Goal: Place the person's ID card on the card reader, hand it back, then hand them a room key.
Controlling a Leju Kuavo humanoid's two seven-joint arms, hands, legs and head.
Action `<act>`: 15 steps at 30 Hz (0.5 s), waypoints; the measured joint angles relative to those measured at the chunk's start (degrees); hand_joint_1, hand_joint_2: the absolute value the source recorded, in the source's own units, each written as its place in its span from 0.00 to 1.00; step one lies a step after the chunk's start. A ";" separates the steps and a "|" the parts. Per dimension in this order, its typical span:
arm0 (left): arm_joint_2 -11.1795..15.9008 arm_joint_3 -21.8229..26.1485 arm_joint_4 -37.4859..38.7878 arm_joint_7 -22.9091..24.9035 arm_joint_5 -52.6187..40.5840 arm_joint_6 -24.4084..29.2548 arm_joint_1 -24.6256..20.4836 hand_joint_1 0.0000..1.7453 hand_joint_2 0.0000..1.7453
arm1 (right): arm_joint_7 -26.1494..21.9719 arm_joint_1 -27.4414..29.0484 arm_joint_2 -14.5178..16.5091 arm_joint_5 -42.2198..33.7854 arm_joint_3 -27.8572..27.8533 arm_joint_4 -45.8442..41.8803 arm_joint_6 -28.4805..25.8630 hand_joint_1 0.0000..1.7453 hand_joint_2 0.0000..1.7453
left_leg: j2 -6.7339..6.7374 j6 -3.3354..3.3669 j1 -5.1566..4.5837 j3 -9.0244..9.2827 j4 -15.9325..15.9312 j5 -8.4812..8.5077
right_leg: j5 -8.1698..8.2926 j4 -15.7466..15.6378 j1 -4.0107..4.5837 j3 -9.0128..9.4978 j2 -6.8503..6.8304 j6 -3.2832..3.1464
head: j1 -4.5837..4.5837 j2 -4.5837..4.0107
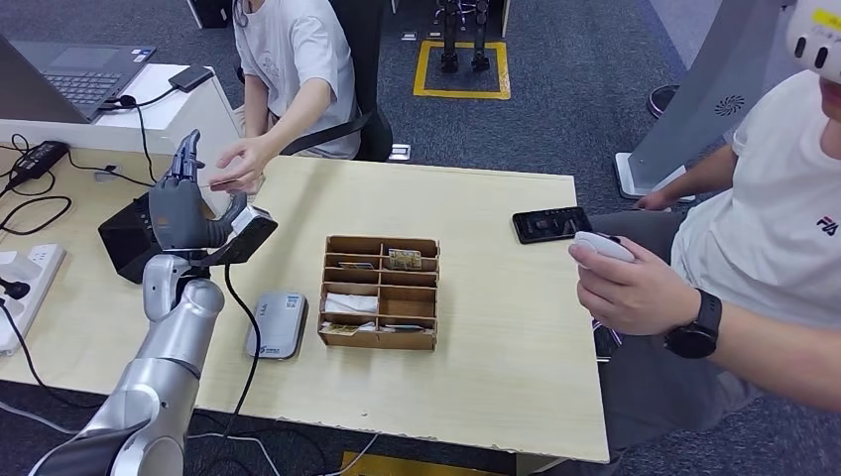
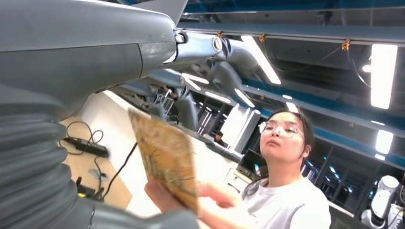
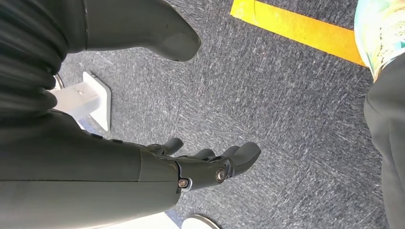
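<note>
- Step in hand, as judged: a card exchange at the far left of the table point(image 1: 476, 397). Receiving or returning cannot be determined.
- Left hand point(image 1: 183, 198): raised, fingers up and apart. The person's hand point(image 1: 238, 164) holds the ID card point(image 2: 167, 157) just beside it. Whether the robot's fingers point(image 2: 186, 107) also pinch the card cannot be determined.
- Right hand point(image 3: 205, 164): hangs over the floor, fingers loosely extended, holding nothing.
- Next move, if receiving: secure the card, then carry it near and right to the card reader point(image 1: 278, 322) on the near left of the table.
- Count: one ID card, one card reader, one wooden tray point(image 1: 380, 293) with cards in its compartments, one phone point(image 1: 550, 224), two people.
</note>
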 joint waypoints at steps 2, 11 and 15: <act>-0.13 -0.02 0.52 0.70 1.86 -0.86 -0.22 0.00 1.00 | 0.00 0.01 0.00 -0.08 0.00 0.01 0.00 0.00 1.00 | 0.00 0.00 0.00 0.00 0.00 0.00 | 0.00 0.00 0.00 0.00 0.01 0.00 | 0.00 0.00; -0.14 -0.99 0.45 2.12 12.93 -7.38 0.43 0.00 1.00 | 0.11 0.04 0.00 -0.47 -0.04 0.00 -0.06 0.00 1.00 | 0.00 0.00 0.00 -0.02 0.00 0.00 | 0.00 0.00 0.00 0.00 0.01 0.00 | 0.00 0.00; -0.36 -3.11 -4.82 0.89 18.50 -15.05 4.73 0.00 1.00 | 0.11 0.11 0.00 -1.09 -0.21 0.00 -0.14 0.00 1.00 | 0.02 0.00 -0.01 -0.03 0.00 -0.01 | -0.01 0.00 0.00 -0.03 0.02 0.00 | 0.00 0.00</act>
